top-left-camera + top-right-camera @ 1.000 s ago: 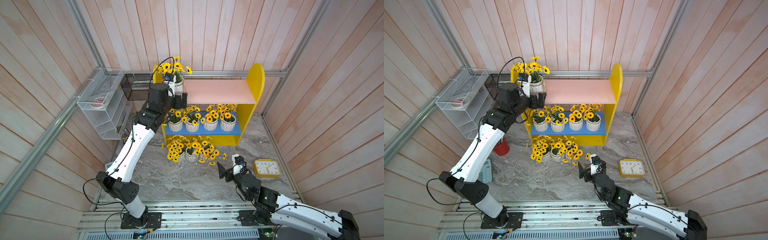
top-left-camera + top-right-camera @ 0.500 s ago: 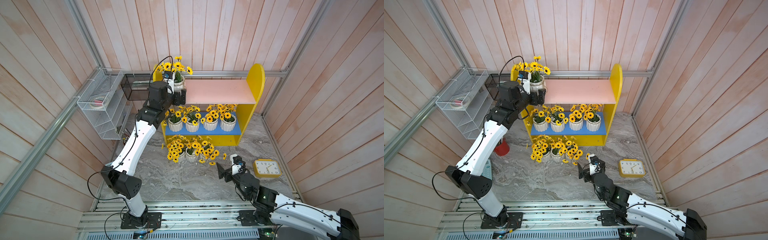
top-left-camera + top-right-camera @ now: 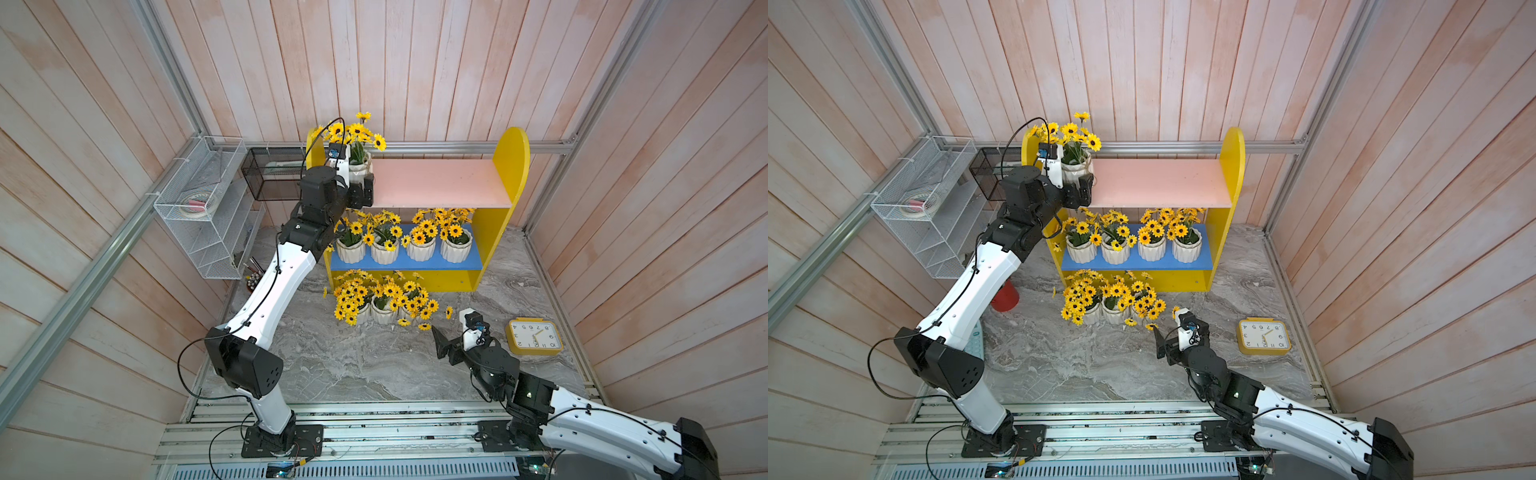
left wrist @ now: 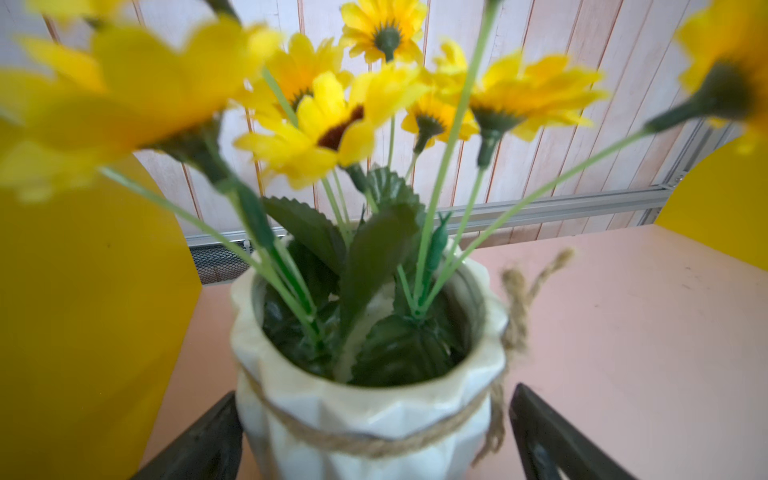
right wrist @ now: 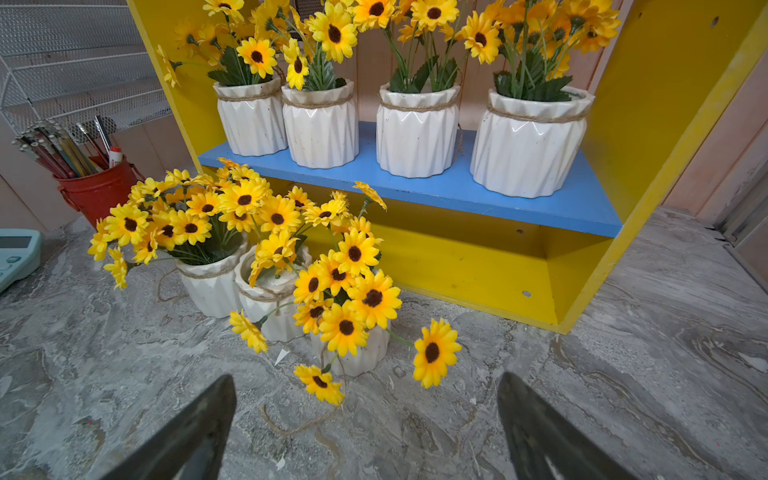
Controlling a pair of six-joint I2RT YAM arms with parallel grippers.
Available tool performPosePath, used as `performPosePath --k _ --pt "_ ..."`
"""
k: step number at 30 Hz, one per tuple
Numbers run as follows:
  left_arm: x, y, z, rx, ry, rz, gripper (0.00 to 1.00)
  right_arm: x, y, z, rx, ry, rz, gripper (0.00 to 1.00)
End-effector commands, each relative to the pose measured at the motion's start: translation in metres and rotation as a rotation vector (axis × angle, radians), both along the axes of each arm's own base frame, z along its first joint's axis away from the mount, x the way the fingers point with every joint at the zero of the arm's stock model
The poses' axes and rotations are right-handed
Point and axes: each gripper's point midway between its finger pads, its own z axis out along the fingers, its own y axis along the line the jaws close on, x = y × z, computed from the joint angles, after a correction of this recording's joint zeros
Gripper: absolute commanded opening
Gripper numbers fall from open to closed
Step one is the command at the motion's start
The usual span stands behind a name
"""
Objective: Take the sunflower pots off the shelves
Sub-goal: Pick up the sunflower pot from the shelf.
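- L arm has crept fwd over the last sec. Its elbow has come up, and the left hand has edged in round the top pot.
- The top pot has been nudged slightly to the right. It stands upright at the end of the pink upper board, just beside the yellow side panel of the shelves.
- To me the approach looks done. Next is squeeze & lift, w/o snagging the flowers.
- Left hand: spread wide, one finger each side of the top pot's body, below the twine. One finger looks touching or nearly so; the other shows a gap. No grip yet.
- Right hand has barely shifted. It's spread wide, empty, hovering over the tabletop just in front of the 3 pots already down.
- Tally: 3 off, 4 pots on the blue lower board, 1 up top, so 5 to go.
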Motion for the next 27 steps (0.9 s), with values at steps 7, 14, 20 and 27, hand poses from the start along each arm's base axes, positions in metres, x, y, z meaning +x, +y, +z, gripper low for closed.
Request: performPosePath --k 7,14,20,27 --pt "0.005 0.005 0.018 -0.064 -0.089 0.041 1.0 -0.001 0.001 0.001 0.009 -0.012 0.018 0.98" --pt "0.02 0.008 0.019 -0.031 -0.103 0.087 1.0 -0.002 0.002 0.002 0.018 -0.017 0.024 0.98" --pt "0.028 0.002 0.012 -0.025 -0.08 0.079 1.0 0.0 0.0 0.002 0.018 -0.019 0.019 0.98" --pt "0.034 0.0 0.009 -0.016 -0.084 0.081 1.0 0.0 0.0 0.001 0.023 -0.016 0.02 0.98"
